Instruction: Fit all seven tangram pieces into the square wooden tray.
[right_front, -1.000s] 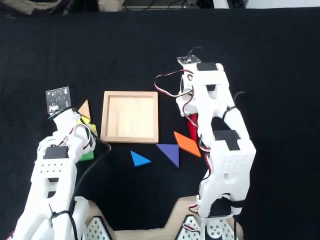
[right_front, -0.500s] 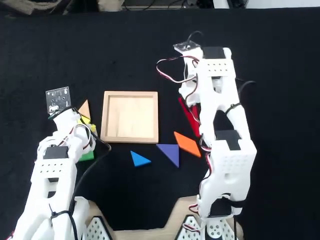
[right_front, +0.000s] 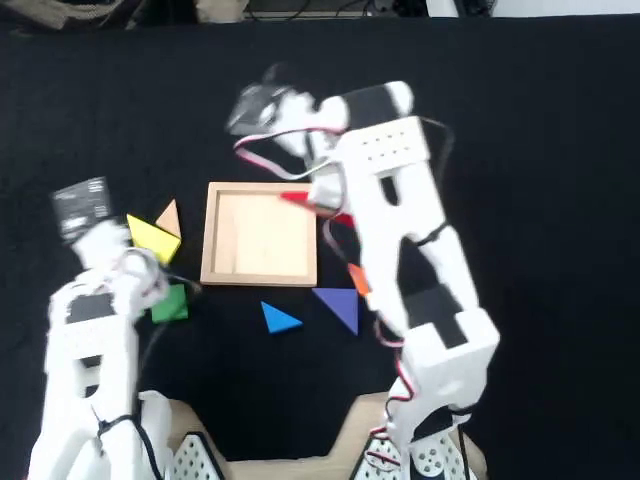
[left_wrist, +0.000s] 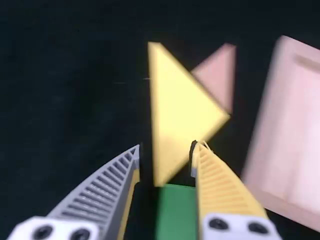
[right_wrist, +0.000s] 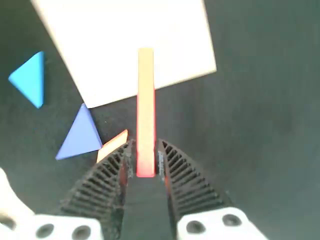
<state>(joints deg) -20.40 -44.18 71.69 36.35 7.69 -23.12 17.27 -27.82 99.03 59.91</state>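
The square wooden tray (right_front: 260, 273) lies mid-table with nothing in it. My right gripper (right_front: 322, 192) hangs over its far right corner, shut on the red piece (right_front: 298, 200), which shows edge-on between the fingers (right_wrist: 145, 115) above the tray (right_wrist: 125, 45). My left gripper (left_wrist: 166, 157) is open, its fingers either side of a corner of the yellow triangle (left_wrist: 180, 115); this triangle (right_front: 152, 238) lies left of the tray. Beside it are a tan triangle (right_front: 168, 216) and a green piece (right_front: 170, 303). In front of the tray lie a blue triangle (right_front: 280, 319), a purple triangle (right_front: 340, 305) and an orange piece (right_front: 358, 277).
A black cloth covers the table. The right arm (right_front: 400, 230) stretches across the ground right of the tray and hides part of the orange piece. The arm bases (right_front: 410, 450) stand at the near edge.
My right arm swung left, carrying the red piece from the tray's right side to above its far right corner. My left arm drew back to the left, uncovering the yellow triangle.
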